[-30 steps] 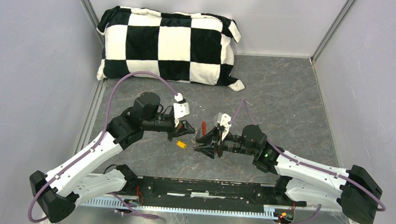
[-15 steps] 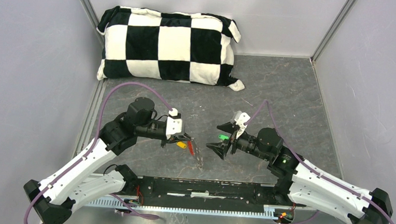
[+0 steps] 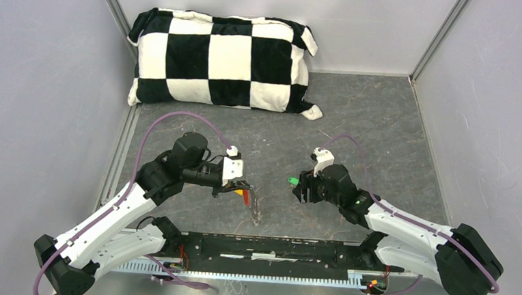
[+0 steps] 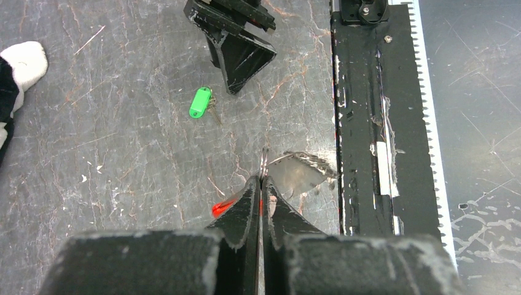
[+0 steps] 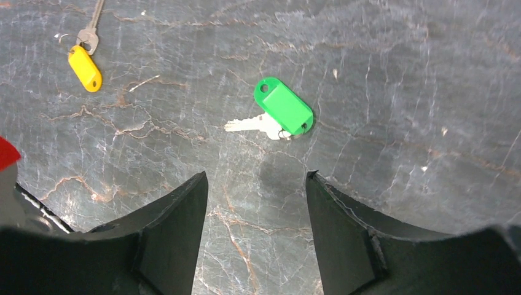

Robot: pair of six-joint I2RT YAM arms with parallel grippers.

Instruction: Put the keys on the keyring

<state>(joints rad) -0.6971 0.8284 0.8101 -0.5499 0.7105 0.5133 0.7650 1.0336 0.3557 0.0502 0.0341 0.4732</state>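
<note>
Diffuse overhead light lit the surface evenly; shadows were soft and faint. Wrist views rendered its veining sharply, while the base of the left end effector was dark and out of focus.

left gripper pinched closed, right gripper jaws spread apart.

No legible text anywhere, green key plain-faced, yellow key plain-faced, no brand or number readable
</note>
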